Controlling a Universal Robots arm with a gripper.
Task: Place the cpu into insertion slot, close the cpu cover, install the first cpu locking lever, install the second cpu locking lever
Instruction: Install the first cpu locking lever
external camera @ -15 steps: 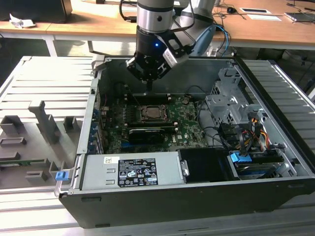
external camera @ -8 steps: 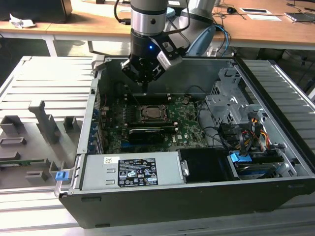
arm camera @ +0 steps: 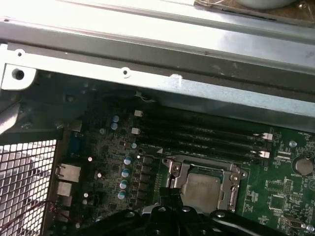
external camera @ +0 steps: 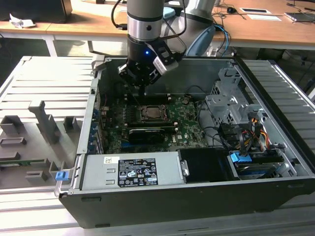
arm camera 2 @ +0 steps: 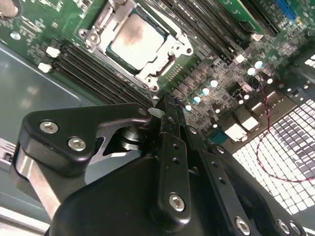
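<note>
Cpu (arm camera 2: pixel 132 42) seated in slot (external camera: pixel 149 113), cover (arm camera 2: pixel 174 49) down over it; gripper (arm camera 2: pixel 166 103), pinched shut and empty, hovers just beside, so likely the lever step, needing a fine fingertip push.

Wooden desks (external camera: pixel 266 29) behind grey slatted table (external camera: pixel 49 78)

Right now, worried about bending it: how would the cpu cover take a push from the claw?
The cpu cover looks like thin sheet metal with a cut-out middle, so it is probably stiff along its rim yet bendable under a hard poke. It seems to lie flat over the cpu, so a push likely meets firm backing.
</note>
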